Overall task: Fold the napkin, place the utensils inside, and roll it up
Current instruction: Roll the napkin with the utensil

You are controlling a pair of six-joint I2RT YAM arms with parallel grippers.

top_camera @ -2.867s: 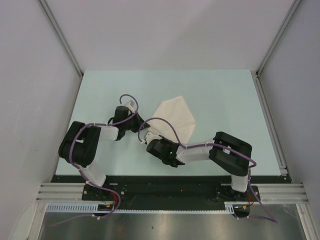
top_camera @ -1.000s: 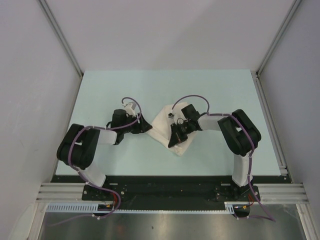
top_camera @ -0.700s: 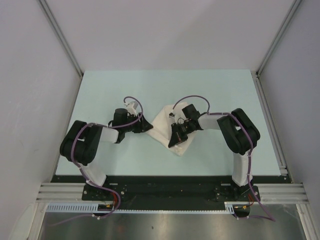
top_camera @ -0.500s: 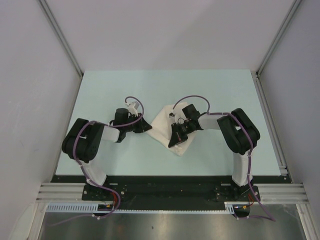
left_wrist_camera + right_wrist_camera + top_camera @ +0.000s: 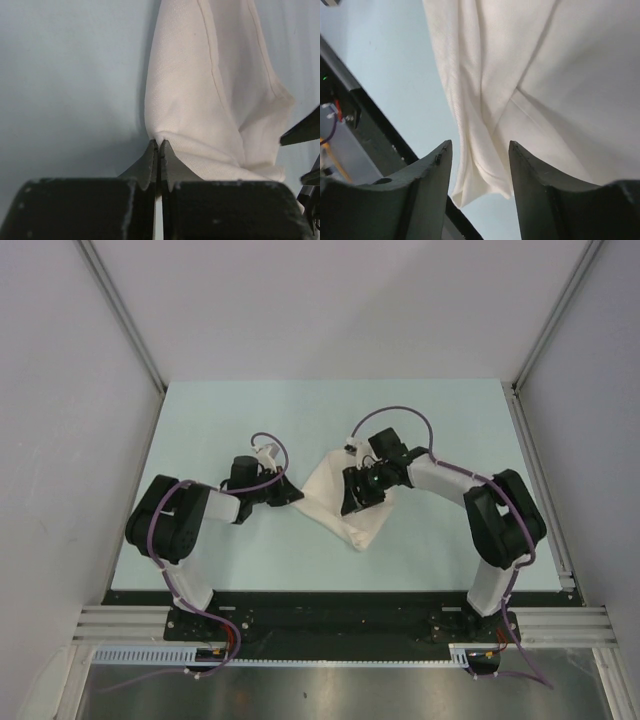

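Observation:
The white napkin (image 5: 326, 483) lies bunched in loose folds on the pale table (image 5: 450, 420). My left gripper (image 5: 297, 496) sits low at the napkin's left tip, shut on a pinch of cloth. In the left wrist view the napkin (image 5: 215, 100) runs away from the closed left gripper (image 5: 158, 143). My right gripper (image 5: 352, 504) hovers over the napkin's middle, open, with a loose fold between its fingers. In the right wrist view the napkin's (image 5: 545, 75) folded end hangs between the spread fingers of the right gripper (image 5: 480, 145) without touching them. The utensils are out of view.
A black bar (image 5: 330, 598) and metal rails run along the table's near edge. Grey walls with aluminium posts (image 5: 125, 315) close in the left, right and back sides. Purple cables (image 5: 395, 412) loop above both wrists.
My left gripper has shut on the napkin's left tip. The right gripper has opened, letting go of the cloth, and its arm has swung out to the right.

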